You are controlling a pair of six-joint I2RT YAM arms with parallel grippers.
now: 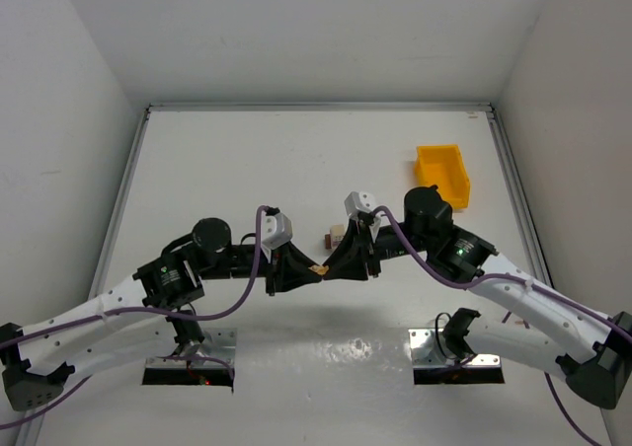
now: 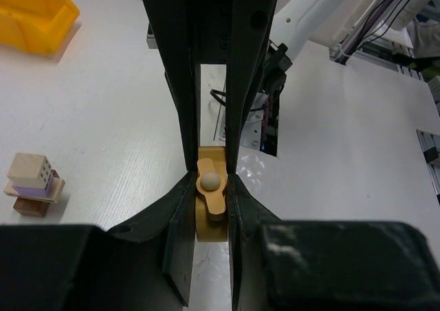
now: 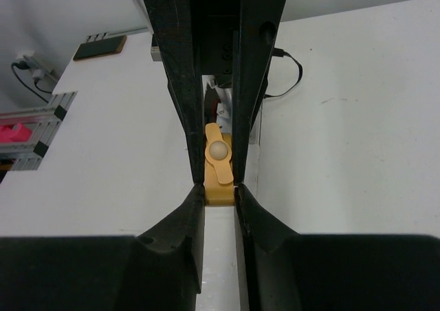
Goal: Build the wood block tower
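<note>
The wood block tower [image 2: 33, 185] is a short stack: a pale cube with dark dots on top, a thin purple layer and a tan slab under it, and a darker brown block at the base. It stands upright at the lower left of my left wrist view. In the top view it sits at the middle of the frame, just above the spot where my two tools meet.

At that spot, between the tools, is a small orange-tan oblong wooden piece with a pale round knob [image 2: 210, 181]. Its face is smooth and its ends are square. My left gripper [image 2: 210, 208] is drawn in narrow, its matte black fingers pressed against both sides of one end of the piece. My right gripper [image 3: 220, 195] comes in from the opposite side, nose to nose with the left. Its fingers are also narrow and touch both sides of the other end.

The glossy white table [image 1: 296, 150] lies beneath. A yellow plastic bin [image 1: 441, 173] with an open top stands at the upper right of the top view, well apart from the stack.
</note>
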